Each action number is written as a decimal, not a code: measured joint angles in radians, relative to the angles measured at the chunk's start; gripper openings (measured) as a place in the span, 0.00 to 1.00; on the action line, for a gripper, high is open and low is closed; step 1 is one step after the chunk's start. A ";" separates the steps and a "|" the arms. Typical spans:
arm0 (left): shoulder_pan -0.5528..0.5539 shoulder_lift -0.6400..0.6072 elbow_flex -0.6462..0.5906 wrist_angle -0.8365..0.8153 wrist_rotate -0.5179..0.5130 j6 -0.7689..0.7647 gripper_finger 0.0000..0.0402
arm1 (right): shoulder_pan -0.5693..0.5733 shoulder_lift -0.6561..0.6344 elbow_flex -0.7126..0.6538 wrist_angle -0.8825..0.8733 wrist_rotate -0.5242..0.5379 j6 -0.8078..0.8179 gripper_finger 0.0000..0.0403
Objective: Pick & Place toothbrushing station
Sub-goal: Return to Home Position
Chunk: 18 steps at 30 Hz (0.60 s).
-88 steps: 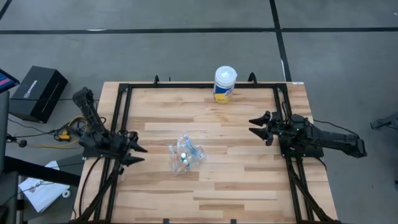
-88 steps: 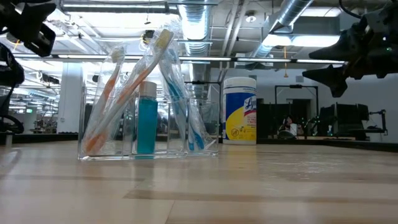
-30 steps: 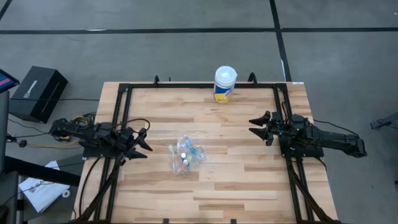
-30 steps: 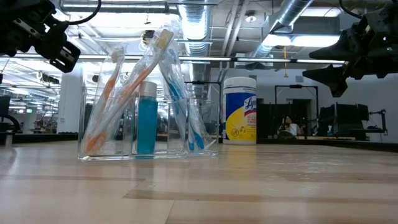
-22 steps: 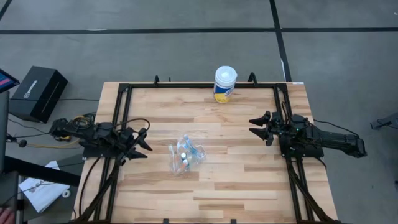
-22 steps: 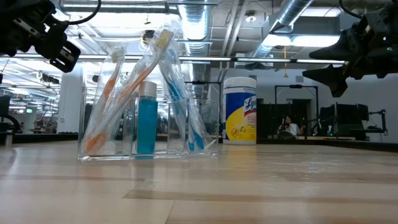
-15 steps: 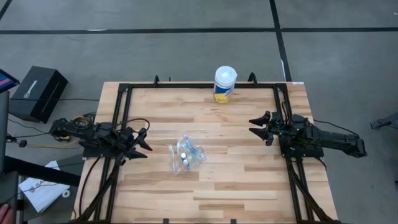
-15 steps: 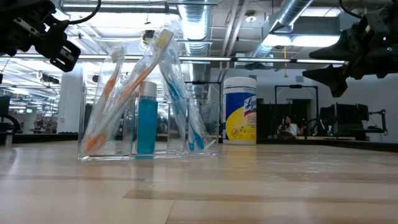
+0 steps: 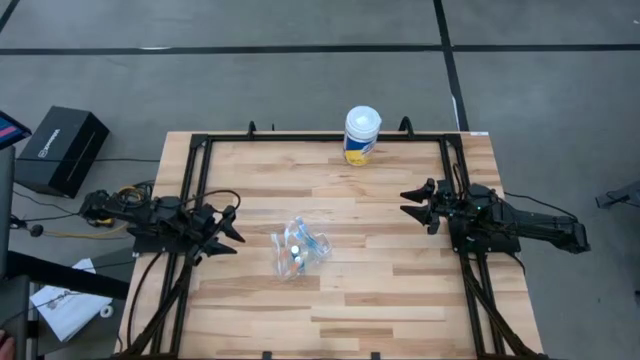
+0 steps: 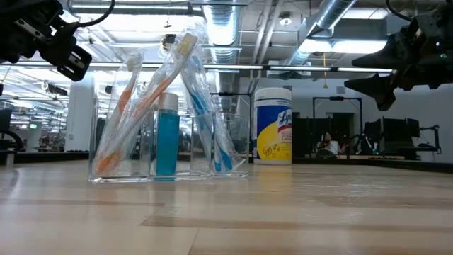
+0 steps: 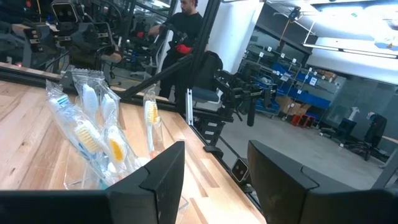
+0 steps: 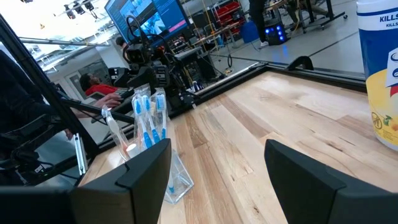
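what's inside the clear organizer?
The transparent organizer holds a wrapped orange toothbrush, blue toothbrushes and a teal bottle. They overlap, hiding the exact brush count.

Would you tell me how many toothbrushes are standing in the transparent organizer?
At least 5 visible, all wrapped: low view's left to right, an orange toothbrush, a yellow-bristled toothbrush leaning beside it, then blue toothbrushes at the right end of the transparent organizer. Overlapping wrappers may hide more.

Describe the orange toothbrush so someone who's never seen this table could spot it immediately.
Near the middle of the wooden table stands a transparent organizer. In the low view, the orange toothbrush leans in its leftmost compartment, beside a teal bottle. The brushes on the bottle's other side are blue.
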 joint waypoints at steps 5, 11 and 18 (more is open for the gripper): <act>0.000 0.000 0.000 0.002 0.000 0.000 0.42 | 0.000 0.000 0.000 0.000 0.000 0.000 0.62; 0.000 0.000 0.000 0.007 0.000 0.000 0.42 | 0.000 0.000 0.000 0.000 0.000 0.000 0.62; 0.000 0.000 0.000 0.008 0.000 0.000 0.42 | 0.000 0.000 0.000 0.000 0.000 0.000 0.62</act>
